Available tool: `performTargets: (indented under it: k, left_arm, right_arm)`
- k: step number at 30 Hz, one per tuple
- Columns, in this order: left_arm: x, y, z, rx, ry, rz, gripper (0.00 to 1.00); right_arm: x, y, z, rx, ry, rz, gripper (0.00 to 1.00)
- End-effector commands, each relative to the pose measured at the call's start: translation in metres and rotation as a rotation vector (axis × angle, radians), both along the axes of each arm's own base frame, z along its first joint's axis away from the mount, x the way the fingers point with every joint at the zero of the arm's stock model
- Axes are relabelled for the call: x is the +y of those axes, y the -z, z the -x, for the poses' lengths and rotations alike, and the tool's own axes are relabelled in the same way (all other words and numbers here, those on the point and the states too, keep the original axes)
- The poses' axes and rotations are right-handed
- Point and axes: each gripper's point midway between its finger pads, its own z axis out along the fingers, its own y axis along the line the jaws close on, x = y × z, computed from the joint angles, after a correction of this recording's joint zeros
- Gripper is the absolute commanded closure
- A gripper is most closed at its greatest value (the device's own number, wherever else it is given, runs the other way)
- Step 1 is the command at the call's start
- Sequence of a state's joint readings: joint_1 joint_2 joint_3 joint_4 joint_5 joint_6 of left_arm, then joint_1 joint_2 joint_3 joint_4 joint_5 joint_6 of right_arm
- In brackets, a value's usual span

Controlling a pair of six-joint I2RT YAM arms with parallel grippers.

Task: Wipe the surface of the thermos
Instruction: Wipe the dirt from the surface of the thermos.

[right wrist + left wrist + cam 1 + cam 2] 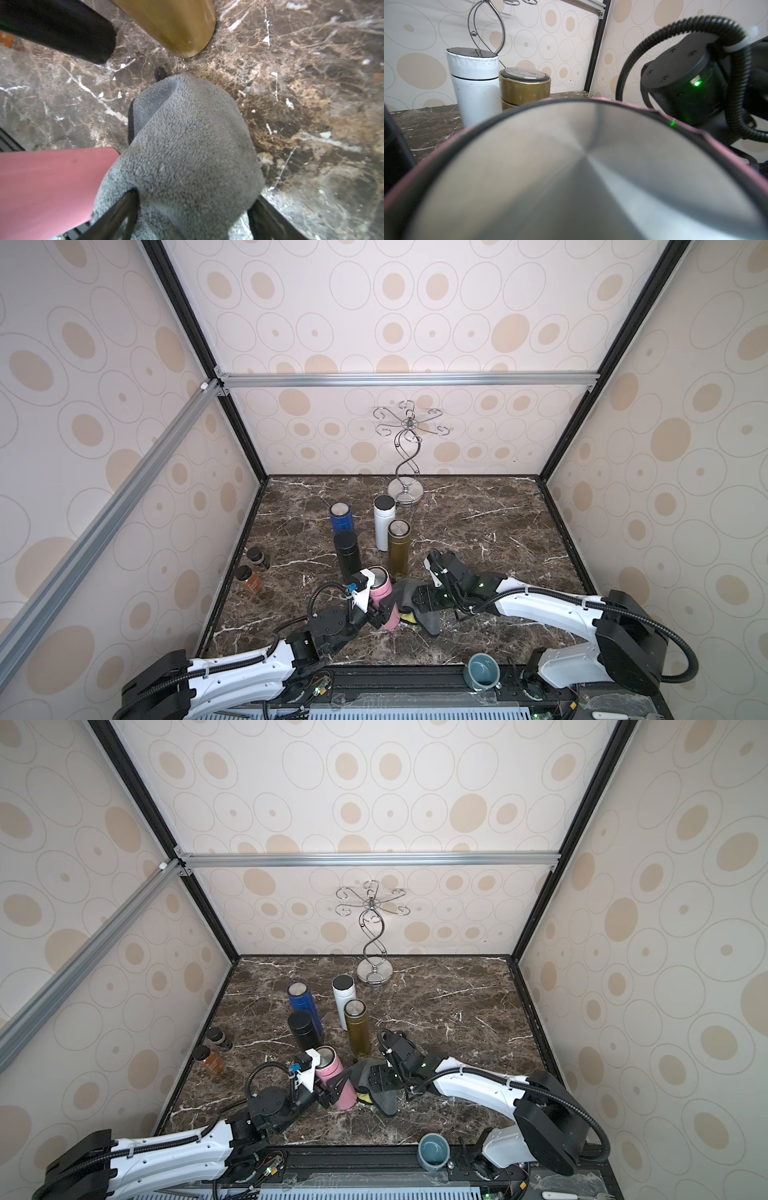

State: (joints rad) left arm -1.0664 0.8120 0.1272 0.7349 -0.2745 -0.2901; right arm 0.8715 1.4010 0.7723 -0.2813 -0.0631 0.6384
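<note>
Pink thermos (pixel 379 592) is near the front of the marble surface (pixel 478 531), the left tool (pixel 384 611) clamped tight around its body. Grey cloth (pixel 187 135) touches its side, held between the fingers of the right tool (pixel 195 199). Spice jar (pixel 250 580) label too small to read.

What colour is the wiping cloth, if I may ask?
Grey; the cloth shows best in the right wrist view.

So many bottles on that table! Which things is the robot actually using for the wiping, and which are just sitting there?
In use:
pink thermos, clamped in the left gripper
grey cloth, held in the right gripper

Just lying about:
blue thermos
white thermos
gold thermos
black thermos
two spice jars
metal hook stand
teal cup
</note>
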Motion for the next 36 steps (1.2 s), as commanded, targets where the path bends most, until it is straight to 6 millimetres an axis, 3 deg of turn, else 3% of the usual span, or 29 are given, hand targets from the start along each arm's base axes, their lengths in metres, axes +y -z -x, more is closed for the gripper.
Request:
performTargets:
  k: [1, 10, 14, 18, 21, 23, 25, 26, 27, 32, 36]
  left_arm:
    - [0.008, -0.021, -0.003, -0.052, -0.032, 0.058, 1.00]
    - [0.013, -0.017, -0.003, -0.042, -0.038, 0.059, 1.00]
    - [0.013, -0.016, -0.003, -0.039, -0.037, 0.061, 1.00]
    - [0.013, -0.016, -0.003, -0.038, -0.034, 0.066, 1.00]
    - [0.013, -0.016, -0.004, -0.036, -0.036, 0.067, 1.00]
    - [0.013, -0.015, -0.004, -0.035, -0.036, 0.064, 1.00]
    - [0.013, -0.014, -0.005, -0.035, -0.036, 0.060, 1.00]
    - [0.013, -0.013, -0.005, -0.034, -0.034, 0.059, 1.00]
    - [0.013, -0.012, -0.006, -0.033, -0.036, 0.056, 1.00]
    - [0.010, -0.010, -0.007, -0.035, -0.026, 0.056, 1.00]
    - [0.004, -0.009, -0.007, -0.045, 0.002, 0.052, 1.00]
  right_arm:
    - [0.004, 0.003, -0.007, -0.010, -0.019, 0.055, 0.08]
    - [0.021, 0.027, -0.019, 0.023, -0.020, 0.078, 0.08]
    - [0.025, 0.044, -0.020, 0.064, -0.016, 0.101, 0.12]
    - [0.029, 0.063, -0.015, 0.116, -0.015, 0.094, 0.24]
    - [0.028, 0.071, -0.012, 0.132, 0.002, 0.082, 0.41]
    - [0.027, 0.070, -0.010, 0.132, 0.008, 0.067, 0.60]
    - [0.023, 0.065, -0.008, 0.125, 0.018, 0.061, 0.81]
    - [0.021, 0.061, -0.008, 0.117, 0.024, 0.055, 0.96]
    - [0.019, 0.056, -0.007, 0.108, 0.029, 0.051, 1.00]
    - [0.005, 0.017, 0.001, 0.049, 0.048, -0.014, 1.00]
    - [-0.013, -0.040, 0.011, -0.043, 0.061, -0.110, 1.00]
